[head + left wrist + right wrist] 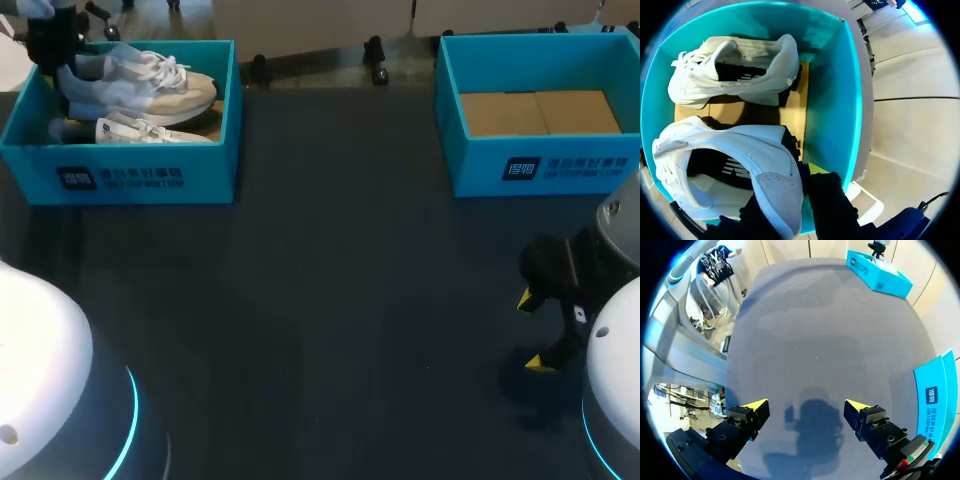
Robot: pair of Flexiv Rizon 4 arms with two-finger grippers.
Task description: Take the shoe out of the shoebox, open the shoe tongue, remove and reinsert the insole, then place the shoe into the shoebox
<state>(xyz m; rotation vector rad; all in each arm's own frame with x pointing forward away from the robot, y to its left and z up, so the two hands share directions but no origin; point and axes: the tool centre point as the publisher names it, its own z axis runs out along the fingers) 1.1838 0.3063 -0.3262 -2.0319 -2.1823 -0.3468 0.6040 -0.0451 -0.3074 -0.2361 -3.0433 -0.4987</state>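
Observation:
A white shoe [150,85] is down inside the blue left shoebox [140,175] at the table's far left. My left gripper [62,78] is shut on its heel. In the left wrist view that gripper [787,192] pinches the heel collar of the near shoe [740,150], one yellow tip showing beside it. A second white shoe [740,70] lies on the cardboard floor of the box [832,100]; it is also visible in the head view [150,130]. My right gripper [532,330] hangs open over bare table at the near right, its jaws [807,405] wide apart and empty.
A second blue shoebox [540,165] stands at the far right with only its cardboard floor inside; its wall [937,390] is beside my right gripper. The dark table [330,300] stretches between the boxes.

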